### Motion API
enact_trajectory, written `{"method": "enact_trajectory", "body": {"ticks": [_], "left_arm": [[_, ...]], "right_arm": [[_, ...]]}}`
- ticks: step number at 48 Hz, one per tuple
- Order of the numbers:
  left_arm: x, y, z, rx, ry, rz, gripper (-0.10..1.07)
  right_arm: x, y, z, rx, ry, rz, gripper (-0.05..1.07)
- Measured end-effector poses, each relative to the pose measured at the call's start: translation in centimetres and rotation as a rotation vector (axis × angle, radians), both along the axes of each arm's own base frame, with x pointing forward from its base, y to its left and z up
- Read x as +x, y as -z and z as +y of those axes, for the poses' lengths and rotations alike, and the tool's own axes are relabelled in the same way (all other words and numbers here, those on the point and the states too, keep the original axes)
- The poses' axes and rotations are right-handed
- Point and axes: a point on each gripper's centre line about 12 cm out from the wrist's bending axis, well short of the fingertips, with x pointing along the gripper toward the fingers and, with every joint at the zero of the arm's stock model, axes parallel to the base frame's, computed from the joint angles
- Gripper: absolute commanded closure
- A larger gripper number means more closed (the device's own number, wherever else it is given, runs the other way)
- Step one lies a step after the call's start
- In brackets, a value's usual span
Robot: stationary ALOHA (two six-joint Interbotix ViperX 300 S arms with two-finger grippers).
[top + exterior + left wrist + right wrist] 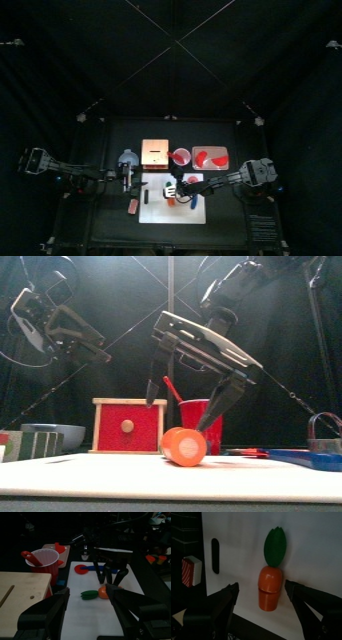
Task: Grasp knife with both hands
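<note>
Right claw [263,588]: jaws wide apart, holding nothing; it hangs just above the orange plastic toy carrot with green leaves [270,587], one jaw to each side of it, not touching
Carrot: lies flat on the white rectangular cutting board [314,552]; seen end-on from the front
Left claw [88,594]: jaws wide apart and empty; held off the worktop [227,225] on its own side, pointing across the board toward the carrot and the other arm
Knife: not plainly shown; a blue elongated piece [122,573] lies on the board's right side, to the right of the right claw; whether it is the knife I cannot tell; neither claw touches it
Nearby: red plastic cup [41,559] beside the board; small wooden box with a red front [128,426] behind the carrot
</note>
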Motion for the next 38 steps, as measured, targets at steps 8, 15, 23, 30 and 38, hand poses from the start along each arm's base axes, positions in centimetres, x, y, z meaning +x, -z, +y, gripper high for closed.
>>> {"method": "enact_trajectory", "body": {"ticks": [8, 15, 23, 30, 38], "left_arm": [[0.0, 0.0, 0.0, -0.001, 0.0, 0.0, 0.05], [0.0, 0.0, 0.0, -0.001, 0.0, -0.001, 0.05], [0.1, -1.4, -0.1, -0.01, 0.0, -0.051, 0.05], [-0.2, -3.2, 0.1, -0.032, -0.016, -0.119, 0.05], [-0.2, -4.9, 0.4, -0.063, -0.039, -0.174, 0.05]], "right_arm": [[-1.3, -0.9, -0.6, -0.069, -0.048, -0.005, 0.01], [-2.0, -2.9, -1.4, -0.256, -0.217, -0.092, 0.01], [-4.5, -5.1, -1.6, -0.419, -0.439, -0.262, 0.01], [-7.9, -6.8, -1.5, -0.509, -0.59, -0.397, 0.01], [-11.5, -8.2, -3.2, -0.61, -0.615, -0.442, 0.01]]}}
